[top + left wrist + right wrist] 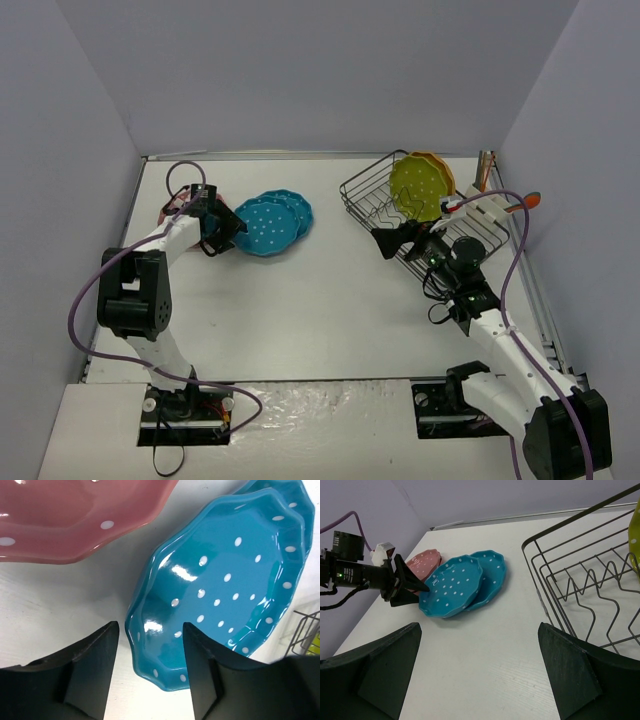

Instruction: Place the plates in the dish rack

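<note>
left end effector (pixel 150 627) half open, rim of top round blue dotted plate (pixel 225 585) on white desk (pixel 60 605) between its fingers (pixel 90 675) | right end effector (pixel 479 627) open wide, near dark wire dish rack (pixel 372 200) holding yellow-green plate (pixel 420 187)

Bright, even light; sharp views, glare spots on the blue plate (pixel 220 590).

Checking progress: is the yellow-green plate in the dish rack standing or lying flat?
Standing on edge, leaning back: the yellow-green plate rises above the rim of the dish rack, with an orange plate right behind it.
</note>
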Robot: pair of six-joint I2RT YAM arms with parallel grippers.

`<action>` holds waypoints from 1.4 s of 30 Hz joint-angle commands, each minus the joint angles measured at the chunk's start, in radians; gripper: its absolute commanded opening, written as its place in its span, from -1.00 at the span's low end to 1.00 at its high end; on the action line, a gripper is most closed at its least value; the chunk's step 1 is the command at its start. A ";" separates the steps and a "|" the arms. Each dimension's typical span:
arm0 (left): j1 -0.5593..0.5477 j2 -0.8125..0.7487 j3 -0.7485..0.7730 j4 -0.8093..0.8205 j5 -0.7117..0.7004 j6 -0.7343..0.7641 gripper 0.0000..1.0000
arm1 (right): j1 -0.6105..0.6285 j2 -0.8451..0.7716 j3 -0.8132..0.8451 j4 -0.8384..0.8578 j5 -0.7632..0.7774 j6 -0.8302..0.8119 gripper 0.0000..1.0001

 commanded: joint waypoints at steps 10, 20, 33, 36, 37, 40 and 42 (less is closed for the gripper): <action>0.014 -0.054 -0.102 0.248 0.060 0.038 0.58 | 0.016 0.000 -0.008 0.142 -0.047 0.006 1.00; 0.046 -0.024 -0.253 0.605 0.205 0.031 0.61 | 0.027 0.008 -0.011 0.161 -0.061 0.003 1.00; 0.066 0.053 -0.322 0.809 0.283 -0.018 0.38 | 0.035 0.012 -0.010 0.165 -0.063 -0.001 1.00; 0.073 0.057 -0.343 0.841 0.290 -0.030 0.20 | 0.037 0.012 -0.009 0.167 -0.063 0.001 1.00; 0.076 0.057 -0.349 0.851 0.293 -0.033 0.13 | 0.037 0.012 -0.009 0.167 -0.063 0.001 1.00; 0.079 0.060 -0.361 0.882 0.310 -0.046 -0.13 | 0.041 0.015 -0.007 0.168 -0.064 0.002 1.00; 0.079 0.057 -0.374 0.906 0.319 -0.058 -0.29 | 0.044 0.019 -0.005 0.167 -0.064 0.003 1.00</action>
